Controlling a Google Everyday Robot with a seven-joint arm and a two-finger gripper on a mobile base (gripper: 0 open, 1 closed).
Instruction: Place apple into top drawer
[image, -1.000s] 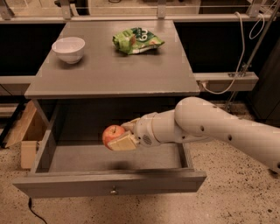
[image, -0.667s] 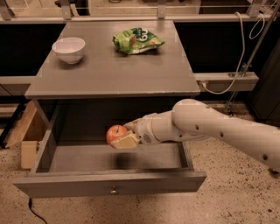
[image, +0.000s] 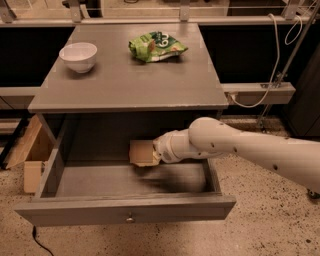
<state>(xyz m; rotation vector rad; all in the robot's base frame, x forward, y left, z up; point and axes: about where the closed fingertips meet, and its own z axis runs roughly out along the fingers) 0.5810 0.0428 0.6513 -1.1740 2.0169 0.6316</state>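
The top drawer (image: 125, 207) is pulled wide open below the grey table top; its flat front panel carries a small round knob (image: 130, 218). My gripper (image: 142, 153) hangs over the back middle of the drawer, just under the table top, at the end of the white arm (image: 235, 147) that reaches in from the right. The apple does not show: it is not on the visible drawer floor and not in sight at the gripper. A dark shadow lies on the drawer floor under the arm.
A white bowl (image: 78, 56) stands at the back left of the table top (image: 125, 85). A green snack bag (image: 156, 46) lies at the back middle. A wooden crate (image: 31, 150) sits on the floor to the left. Cables hang at the right.
The gripper has moved right and back, deeper under the table top. The apple that showed in it before is no longer in sight.
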